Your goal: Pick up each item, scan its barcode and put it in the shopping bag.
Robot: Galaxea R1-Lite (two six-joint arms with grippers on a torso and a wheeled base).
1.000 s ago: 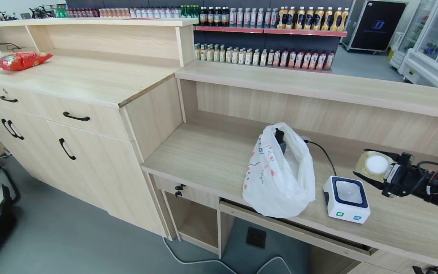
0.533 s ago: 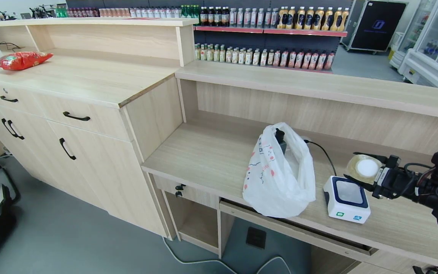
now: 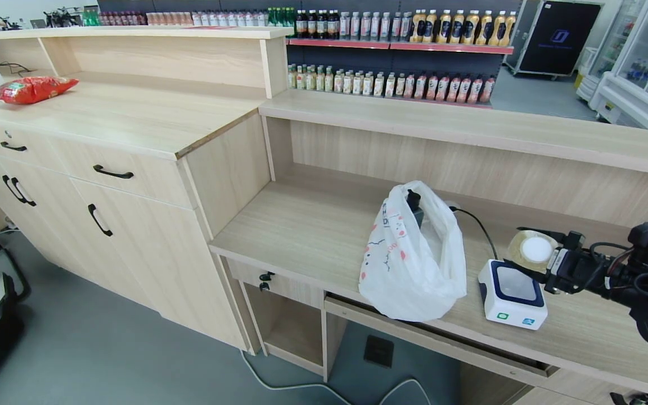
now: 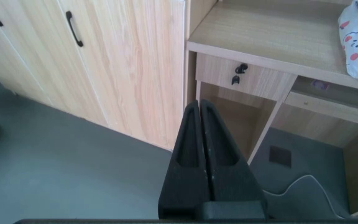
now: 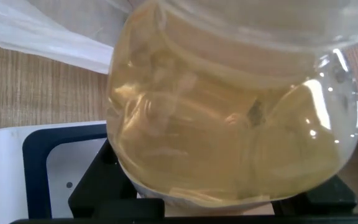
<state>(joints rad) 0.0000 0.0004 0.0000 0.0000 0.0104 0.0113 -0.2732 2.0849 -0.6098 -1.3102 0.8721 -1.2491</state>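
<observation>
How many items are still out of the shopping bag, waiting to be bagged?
2. A clear jar held in the right gripper near the scanner; a red packet on the raised counter at far left. Others may be hidden.

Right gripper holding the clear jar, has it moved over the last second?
Yes. The right gripper has carried the clear jar leftward in the head view, closer to the white scanner.

One shopping bag (image 3: 414, 264), one scanner (image 3: 512, 292), one red packet (image 3: 31, 89), apparently one clear jar (image 3: 532, 249)
</observation>
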